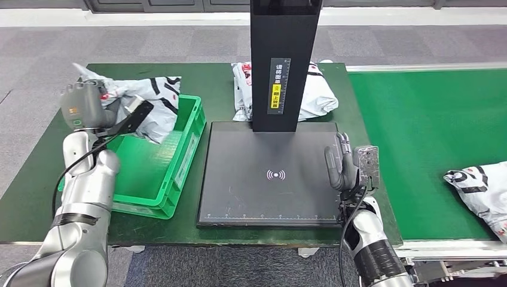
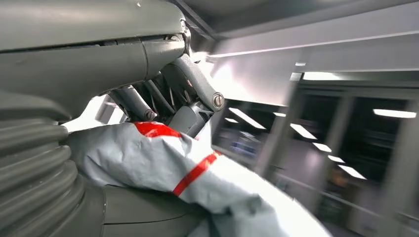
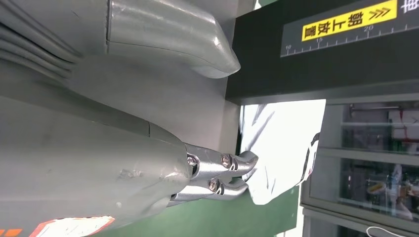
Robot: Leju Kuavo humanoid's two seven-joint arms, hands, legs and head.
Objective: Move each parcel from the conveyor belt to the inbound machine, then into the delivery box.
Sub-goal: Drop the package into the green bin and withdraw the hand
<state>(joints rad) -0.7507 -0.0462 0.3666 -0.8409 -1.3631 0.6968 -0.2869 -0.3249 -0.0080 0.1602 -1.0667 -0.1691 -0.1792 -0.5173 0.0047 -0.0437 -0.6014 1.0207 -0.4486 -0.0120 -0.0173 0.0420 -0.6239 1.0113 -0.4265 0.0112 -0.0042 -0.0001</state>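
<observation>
Parcel [image 1: 156,103] was held, gripped in the left hand [image 1: 84,106], above the far rim of the green delivery box [image 1: 146,179], its long axis seemingly trailing rightward. The right hand [image 1: 345,162] hung empty, fingers loosely apart, beside the inbound machine [image 1: 270,173].

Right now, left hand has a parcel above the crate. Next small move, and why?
Probably lower it and let go. The left hand grips a grey parcel over the far end of the green crate, and the scanner pad is bare, so scanning looks done.
</observation>
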